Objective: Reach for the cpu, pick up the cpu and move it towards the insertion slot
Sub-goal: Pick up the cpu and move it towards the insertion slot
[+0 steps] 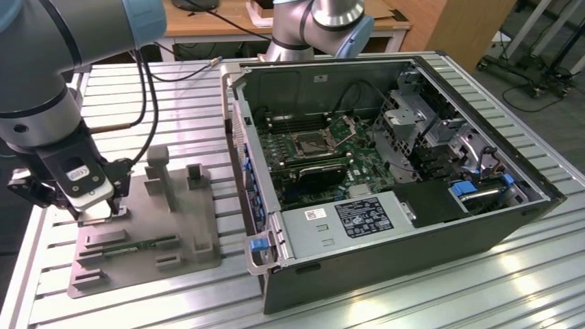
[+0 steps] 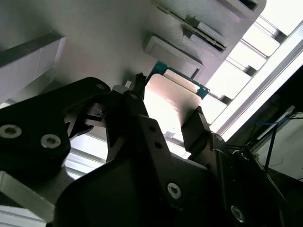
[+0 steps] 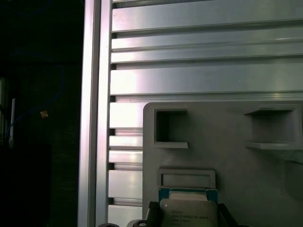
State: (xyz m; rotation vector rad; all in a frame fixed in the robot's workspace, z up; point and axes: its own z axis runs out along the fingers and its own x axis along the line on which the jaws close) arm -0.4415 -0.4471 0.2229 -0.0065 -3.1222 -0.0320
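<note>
The cpu (image 2: 168,106), a flat square chip with a shiny metal top and a thin green rim, lies low on the grey fixture plate (image 1: 174,205). My gripper (image 2: 168,100) straddles it, one black finger (image 2: 138,86) at one edge and the other black finger at the opposite edge, pressed against the chip. In the first wrist view the cpu (image 3: 189,213) sits just below a small rectangular recess, between the fingertips of the gripper (image 3: 186,213). In the exterior view the gripper (image 1: 96,212) is down at the plate's left side. The insertion slot (image 1: 311,142) lies open inside the computer case, far to the exterior view's right.
The open computer case (image 1: 393,205) stands on the slatted metal table (image 1: 457,295), its raised side wall (image 1: 242,157) between fixture and socket. A green memory stick (image 1: 137,243) lies on the fixture among upright grey posts (image 1: 157,164). A second robot arm (image 1: 320,27) stands behind the case.
</note>
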